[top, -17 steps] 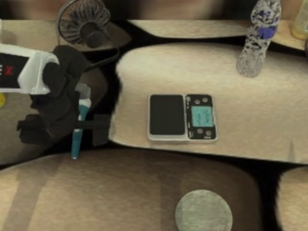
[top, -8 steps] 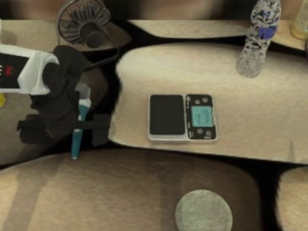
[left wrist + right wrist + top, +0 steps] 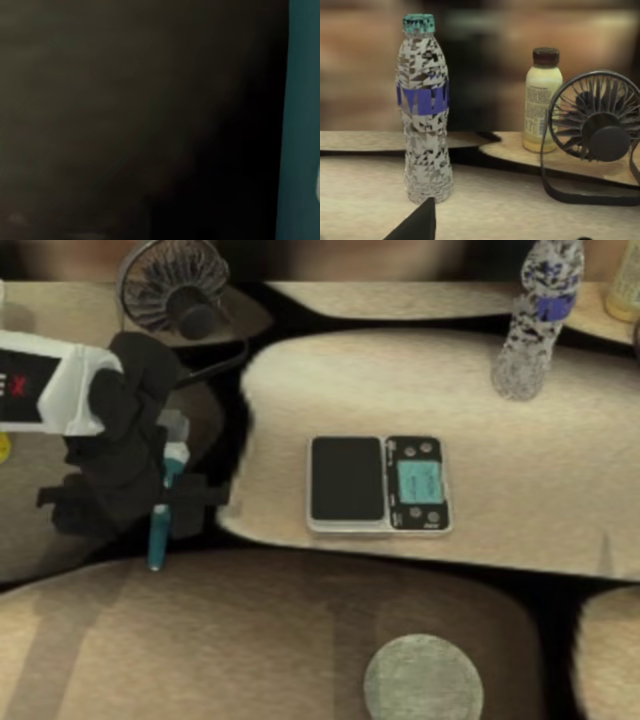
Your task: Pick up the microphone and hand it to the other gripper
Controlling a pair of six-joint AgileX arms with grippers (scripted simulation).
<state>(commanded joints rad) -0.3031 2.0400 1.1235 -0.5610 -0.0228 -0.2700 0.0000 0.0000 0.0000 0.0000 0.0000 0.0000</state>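
left claw (image 3: 160, 502) at bench (image 3: 420, 380) left edge, fingers straddling mic (image 3: 160, 525) handle; grip unclear; right claw's finger seen in right wrist view

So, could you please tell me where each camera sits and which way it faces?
Top view: above the table, looking down; shows the left hand over the microphone.
Left wrist view: dark, only a teal strip of the microphone, as in the top view.
Right wrist view: low, facing the bottle and fan; one dark finger.
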